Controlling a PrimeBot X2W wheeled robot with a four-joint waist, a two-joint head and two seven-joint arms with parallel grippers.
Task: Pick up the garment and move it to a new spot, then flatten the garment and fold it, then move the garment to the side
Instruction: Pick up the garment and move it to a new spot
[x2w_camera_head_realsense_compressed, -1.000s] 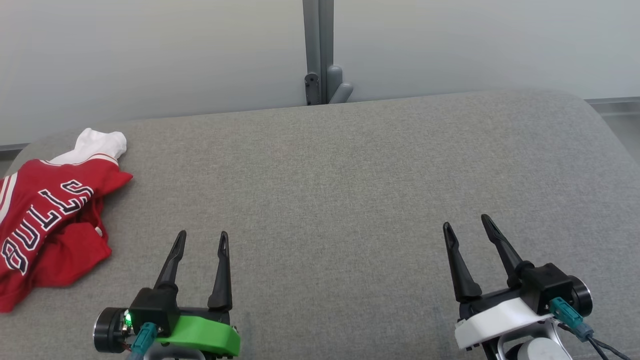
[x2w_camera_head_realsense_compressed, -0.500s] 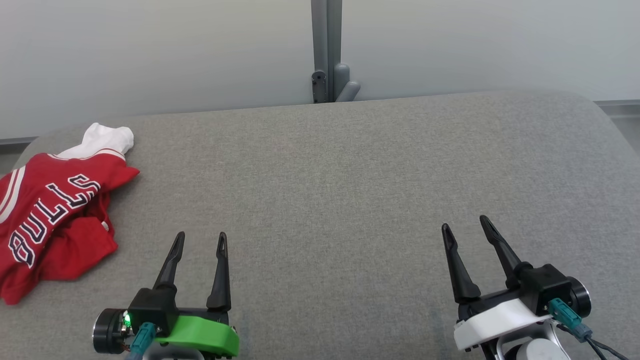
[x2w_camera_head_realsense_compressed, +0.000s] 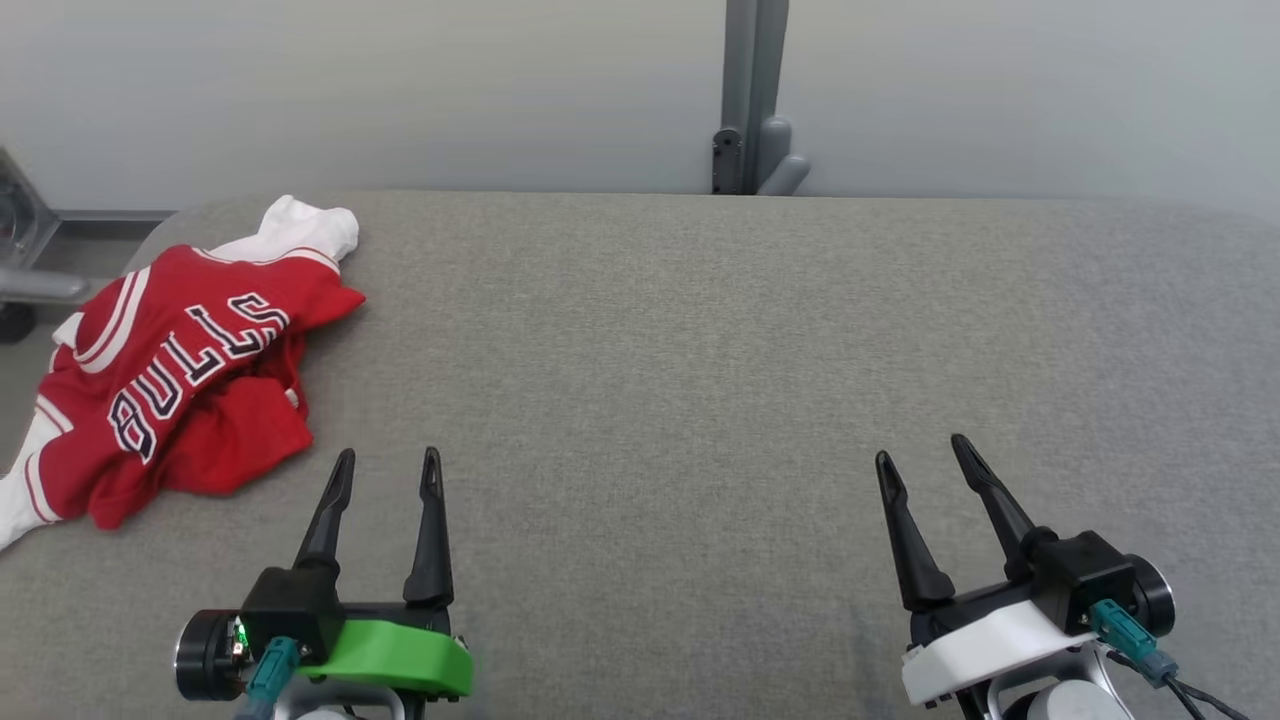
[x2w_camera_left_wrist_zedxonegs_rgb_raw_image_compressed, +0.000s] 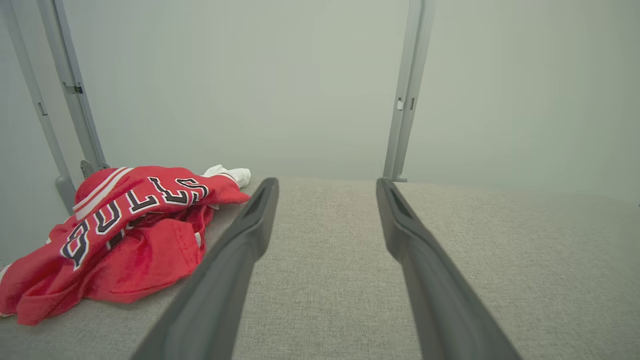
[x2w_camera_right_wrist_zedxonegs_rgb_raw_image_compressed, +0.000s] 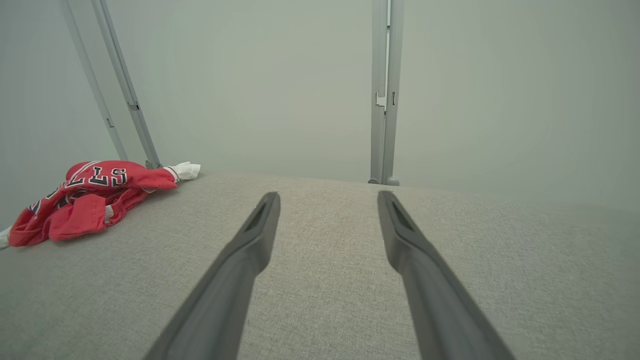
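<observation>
Red garment (x2w_camera_head_realsense_compressed: 190, 370) lay crumpled at the desk's (x2w_camera_head_realsense_compressed: 700, 340) far left corner; left claw (x2w_camera_head_realsense_compressed: 388, 455) and right claw (x2w_camera_head_realsense_compressed: 920, 449) gaped wide, empty; grey post (x2w_camera_head_realsense_compressed: 755, 90) behind the far edge.

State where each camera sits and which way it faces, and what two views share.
Head view: on the head, looking forward and down at the grey padded surface; left pincer lower left, right pincer lower right, both open.
Left wrist view: on the left wrist, looking along its own fingers across the surface toward the wall.
Right wrist view: on the right wrist, likewise, along its fingers.
Shared: all three show the red garment at the left.
</observation>
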